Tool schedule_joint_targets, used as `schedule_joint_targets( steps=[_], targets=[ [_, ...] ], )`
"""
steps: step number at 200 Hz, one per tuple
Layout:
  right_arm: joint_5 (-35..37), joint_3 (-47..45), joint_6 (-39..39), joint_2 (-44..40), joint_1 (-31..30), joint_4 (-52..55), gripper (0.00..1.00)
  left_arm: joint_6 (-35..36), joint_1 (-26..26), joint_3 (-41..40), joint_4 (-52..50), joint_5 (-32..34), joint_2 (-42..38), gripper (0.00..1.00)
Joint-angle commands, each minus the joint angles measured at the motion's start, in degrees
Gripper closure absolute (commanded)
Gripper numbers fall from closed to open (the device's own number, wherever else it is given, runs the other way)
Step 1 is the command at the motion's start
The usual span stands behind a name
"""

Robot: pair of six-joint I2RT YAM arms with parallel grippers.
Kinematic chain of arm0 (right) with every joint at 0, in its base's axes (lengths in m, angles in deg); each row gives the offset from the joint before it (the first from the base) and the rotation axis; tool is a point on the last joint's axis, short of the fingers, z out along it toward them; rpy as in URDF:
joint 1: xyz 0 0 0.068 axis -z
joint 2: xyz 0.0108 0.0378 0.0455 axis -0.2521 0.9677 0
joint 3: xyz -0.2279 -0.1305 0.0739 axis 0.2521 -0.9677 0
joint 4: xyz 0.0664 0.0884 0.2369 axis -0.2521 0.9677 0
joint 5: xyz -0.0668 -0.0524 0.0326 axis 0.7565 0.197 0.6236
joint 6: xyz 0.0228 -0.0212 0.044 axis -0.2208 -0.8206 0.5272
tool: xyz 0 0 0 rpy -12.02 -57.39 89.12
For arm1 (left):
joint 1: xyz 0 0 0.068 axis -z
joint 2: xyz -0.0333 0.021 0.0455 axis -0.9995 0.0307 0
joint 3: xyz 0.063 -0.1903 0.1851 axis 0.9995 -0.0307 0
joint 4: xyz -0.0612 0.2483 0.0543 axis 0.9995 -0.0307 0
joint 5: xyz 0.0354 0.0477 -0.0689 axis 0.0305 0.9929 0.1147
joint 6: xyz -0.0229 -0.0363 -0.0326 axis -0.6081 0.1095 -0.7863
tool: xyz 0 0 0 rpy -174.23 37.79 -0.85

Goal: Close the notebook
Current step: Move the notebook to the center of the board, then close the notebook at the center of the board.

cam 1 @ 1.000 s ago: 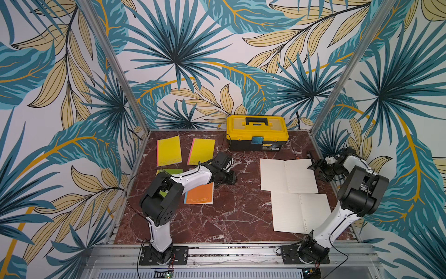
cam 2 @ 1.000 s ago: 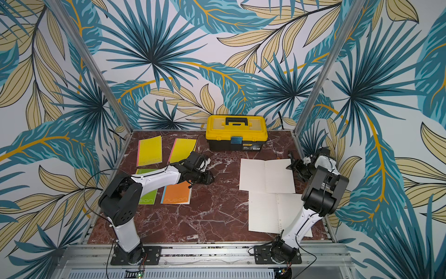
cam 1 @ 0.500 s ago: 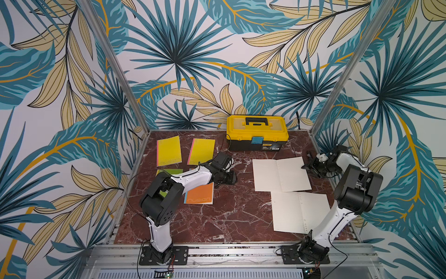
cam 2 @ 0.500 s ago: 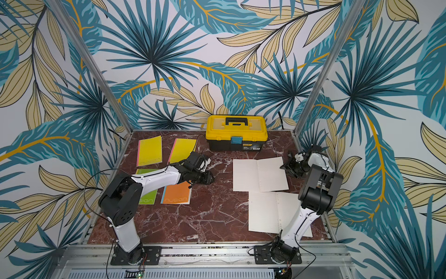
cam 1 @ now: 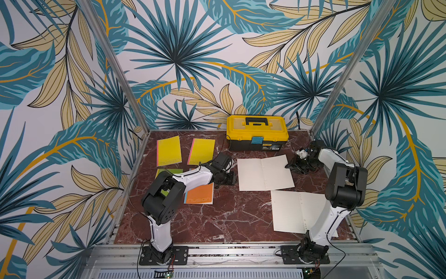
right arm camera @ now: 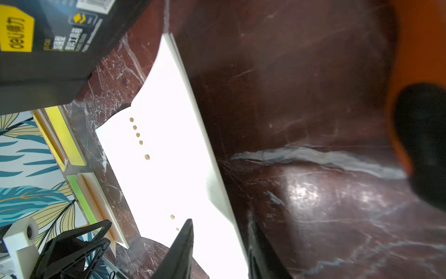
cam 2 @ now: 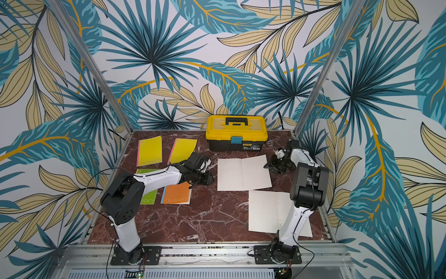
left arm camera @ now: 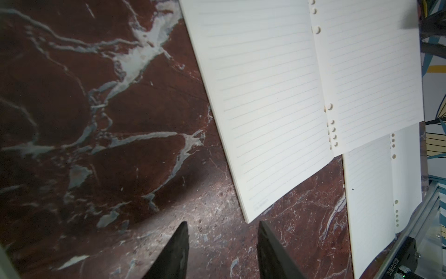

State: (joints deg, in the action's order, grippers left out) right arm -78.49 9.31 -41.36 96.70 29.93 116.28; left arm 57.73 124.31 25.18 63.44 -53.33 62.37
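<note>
**Top views.** In both top views the notebook (cam 1: 264, 172) (cam 2: 243, 172) is lying open and flat on the desk (cam 1: 217, 222), right of the frame's centre and just below the yellow toolbox (cam 1: 257, 131). The right hand (cam 1: 289, 166) (cam 2: 268, 166) is reaching in low at the notebook's right edge, near its upper corner. The left hand (cam 1: 233, 180) (cam 2: 210, 180) is sitting just beside the notebook's left edge. A second open notebook (cam 1: 296, 212) is lying at the lower right, partly behind the right arm. At the left of the frame, the closed yellow notebooks (cam 1: 169, 151) are lying side by side. The left arm is crossing above the green notebook (cam 2: 148, 196) and the orange notebook (cam 1: 199, 195).

**Left wrist view.** The left hand (left arm camera: 222, 224) is standing spread, with only bare desk (left arm camera: 96, 120) between its fingertips (left arm camera: 184, 225). A corner of the notebook (left arm camera: 265, 96) is lying just ahead of them, apart from both. The second open notebook (left arm camera: 376, 193) is showing at the right of the frame.

**Right wrist view.** The right hand (right arm camera: 220, 227) is standing with its fingers (right arm camera: 188, 232) apart and the notebook's white page (right arm camera: 169, 145) running between them. They are not pinching it yet. The toolbox (right arm camera: 60, 48) is filling the upper left of the frame.
</note>
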Motion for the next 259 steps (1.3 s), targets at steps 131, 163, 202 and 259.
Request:
schedule_joint_targets(
  steps=[131, 163, 202, 259],
  targets=[
    [-1.2, -5.7, 1.8, -1.9, -5.1, -3.1, 0.68, 0.0, 0.0, 2.5, 1.2, 0.1, 6.5, 0.53],
    [-2.7, -6.5, 2.2, -4.9, -6.0, -3.3, 0.68, -0.1, 0.0, 2.5, 0.9, 0.0, 6.5, 0.53],
    [-3.7, -6.5, 2.7, -7.6, -8.5, -2.6, 0.68, 0.0, 0.0, 2.4, 0.5, 0.1, 6.4, 0.53],
    [-3.7, -5.5, 4.9, -9.0, -15.0, -3.4, 0.68, 0.0, 0.0, 2.3, 0.3, 0.0, 6.6, 0.53]
  ],
)
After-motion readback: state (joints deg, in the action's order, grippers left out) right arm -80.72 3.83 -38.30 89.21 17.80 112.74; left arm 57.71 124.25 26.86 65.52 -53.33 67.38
